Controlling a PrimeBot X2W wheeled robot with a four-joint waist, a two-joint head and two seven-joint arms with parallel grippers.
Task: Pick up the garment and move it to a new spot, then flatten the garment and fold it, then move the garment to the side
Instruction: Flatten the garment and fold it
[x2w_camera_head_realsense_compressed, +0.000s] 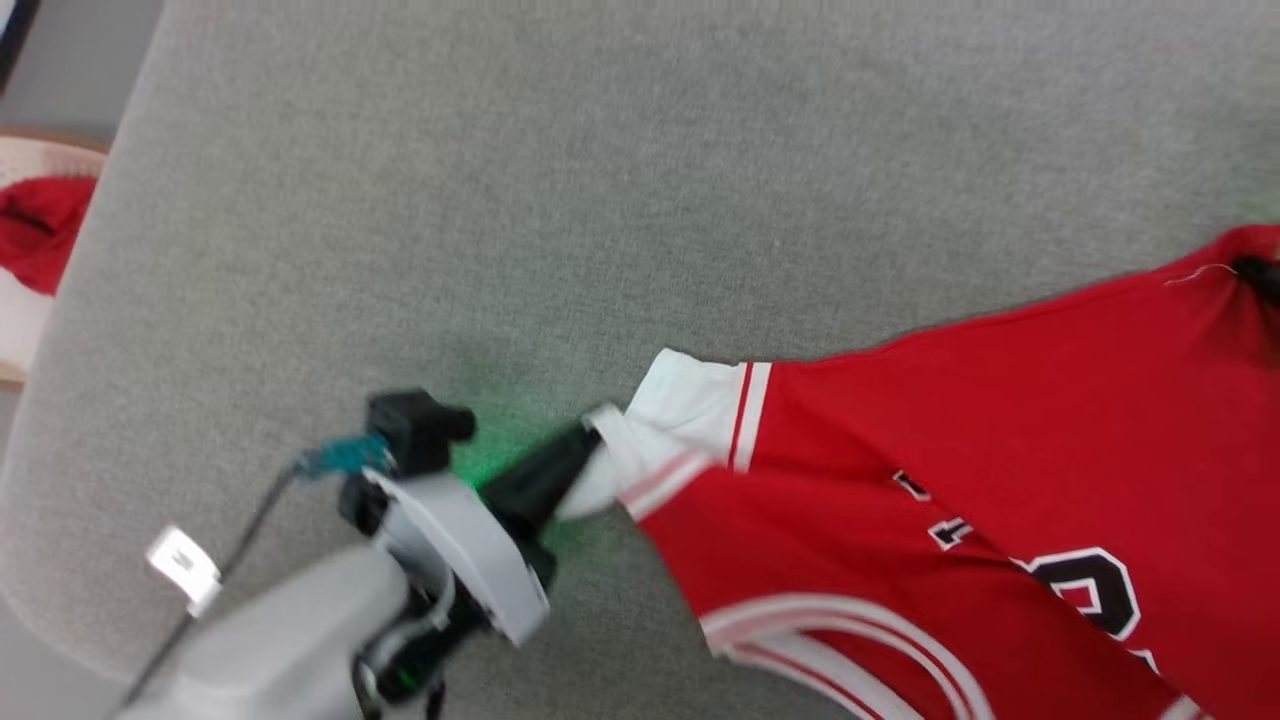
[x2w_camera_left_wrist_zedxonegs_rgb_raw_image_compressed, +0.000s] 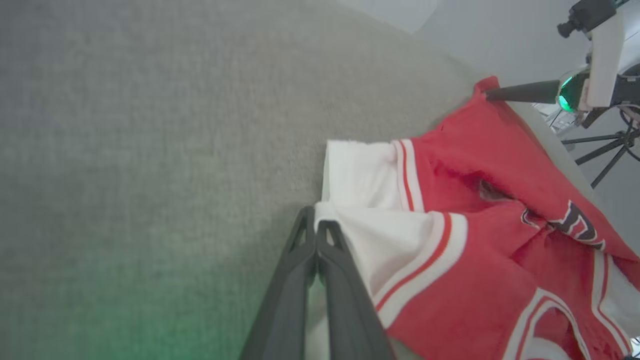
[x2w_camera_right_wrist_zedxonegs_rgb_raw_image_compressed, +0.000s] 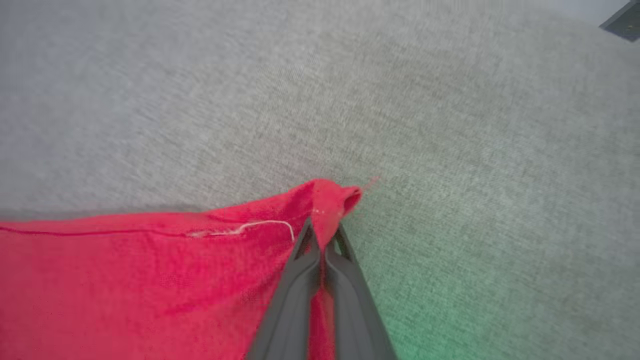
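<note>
Setting: probably a robot test room or lab. Evidence: a wide table (x2w_camera_head_realsense_compressed: 600, 150) covered in grey cloth, with rounded corners; thin black tripod legs (x2w_camera_left_wrist_zedxonegs_rgb_raw_image_compressed: 600, 151); a bare pale floor (x2w_camera_head_realsense_compressed: 80, 70); a wood-rimmed bin (x2w_camera_head_realsense_compressed: 60, 140) of red cloth (x2w_camera_head_realsense_compressed: 40, 230) alongside.

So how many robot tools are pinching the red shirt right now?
2. The left tool pinches the white sleeve of the shirt, at its left end in the head view; the right tool pinches a red corner at the far right.
</note>
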